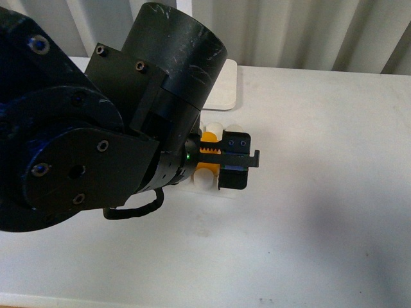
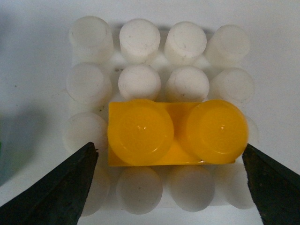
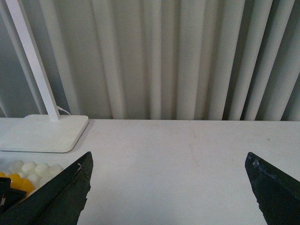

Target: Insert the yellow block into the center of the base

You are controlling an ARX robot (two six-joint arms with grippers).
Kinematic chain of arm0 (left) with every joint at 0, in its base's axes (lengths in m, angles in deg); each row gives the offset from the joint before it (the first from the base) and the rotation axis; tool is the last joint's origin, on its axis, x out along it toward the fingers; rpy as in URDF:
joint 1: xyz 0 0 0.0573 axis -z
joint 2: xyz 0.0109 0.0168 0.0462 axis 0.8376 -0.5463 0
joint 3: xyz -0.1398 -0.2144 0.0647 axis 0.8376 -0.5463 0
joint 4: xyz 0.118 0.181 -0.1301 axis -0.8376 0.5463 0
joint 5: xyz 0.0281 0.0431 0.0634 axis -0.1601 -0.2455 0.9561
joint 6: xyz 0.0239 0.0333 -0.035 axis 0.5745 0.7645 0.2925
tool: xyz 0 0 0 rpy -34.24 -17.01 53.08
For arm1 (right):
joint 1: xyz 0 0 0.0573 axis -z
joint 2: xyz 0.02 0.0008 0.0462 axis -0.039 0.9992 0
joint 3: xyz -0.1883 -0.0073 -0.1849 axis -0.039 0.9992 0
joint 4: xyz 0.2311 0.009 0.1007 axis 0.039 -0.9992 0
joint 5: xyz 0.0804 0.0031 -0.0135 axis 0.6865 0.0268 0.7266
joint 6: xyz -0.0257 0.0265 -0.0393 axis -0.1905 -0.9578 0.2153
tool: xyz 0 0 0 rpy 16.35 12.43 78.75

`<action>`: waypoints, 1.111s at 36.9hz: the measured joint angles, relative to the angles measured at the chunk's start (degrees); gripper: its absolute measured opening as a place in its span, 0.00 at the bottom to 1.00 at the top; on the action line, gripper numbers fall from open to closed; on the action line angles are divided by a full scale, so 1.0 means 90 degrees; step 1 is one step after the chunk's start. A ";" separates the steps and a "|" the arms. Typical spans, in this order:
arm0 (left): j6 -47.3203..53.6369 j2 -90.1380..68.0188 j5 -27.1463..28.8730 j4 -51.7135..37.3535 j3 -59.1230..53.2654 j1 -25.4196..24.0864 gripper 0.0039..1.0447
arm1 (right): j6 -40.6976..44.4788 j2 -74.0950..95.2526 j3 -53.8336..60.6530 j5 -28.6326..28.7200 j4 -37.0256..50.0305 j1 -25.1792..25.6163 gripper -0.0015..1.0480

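The yellow block (image 2: 176, 133) sits studs-up on the white studded base (image 2: 139, 40), over its inner studs, with a row of studs free on the near side and two rows on the far side. My left gripper (image 2: 169, 149) is open right above it, one finger at each end of the block, with small gaps. In the front view the left gripper (image 1: 234, 160) covers most of the block (image 1: 209, 136) and base (image 1: 204, 181). My right gripper (image 3: 168, 161) is open and empty over bare table, off to the side; the block (image 3: 16, 180) and base (image 3: 35, 168) show at the edge of its view.
A smooth white rectangular stand (image 1: 225, 83) with a pole (image 3: 33, 61) lies just behind the base. Pleated curtains (image 3: 187, 56) hang behind the white table (image 1: 334, 160). My left arm (image 1: 77, 128) fills the left of the front view.
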 joint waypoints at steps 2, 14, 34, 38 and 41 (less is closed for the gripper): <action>0.0005 0.0177 0.0012 0.0012 -0.0066 -0.0036 0.96 | 0.0000 0.0000 0.0000 0.0000 0.0000 0.0000 0.91; 0.0029 0.1700 0.0051 -0.0092 -0.0899 -0.0495 0.94 | 0.0000 0.0000 0.0000 0.0000 0.0000 0.0000 0.91; 0.1953 0.7167 -0.0869 -0.2572 -0.4714 -0.3245 0.43 | 0.0000 0.0000 0.0000 0.0015 0.0000 0.0000 0.91; 0.2069 0.7616 -0.1409 -0.2259 -0.5015 -0.3650 0.20 | 0.0000 0.0000 0.0000 0.0010 0.0000 0.0000 0.91; 0.2086 0.7876 -0.1411 -0.2130 -0.5107 -0.3784 0.08 | 0.0000 0.0000 0.0000 0.0002 -0.0002 0.0000 0.91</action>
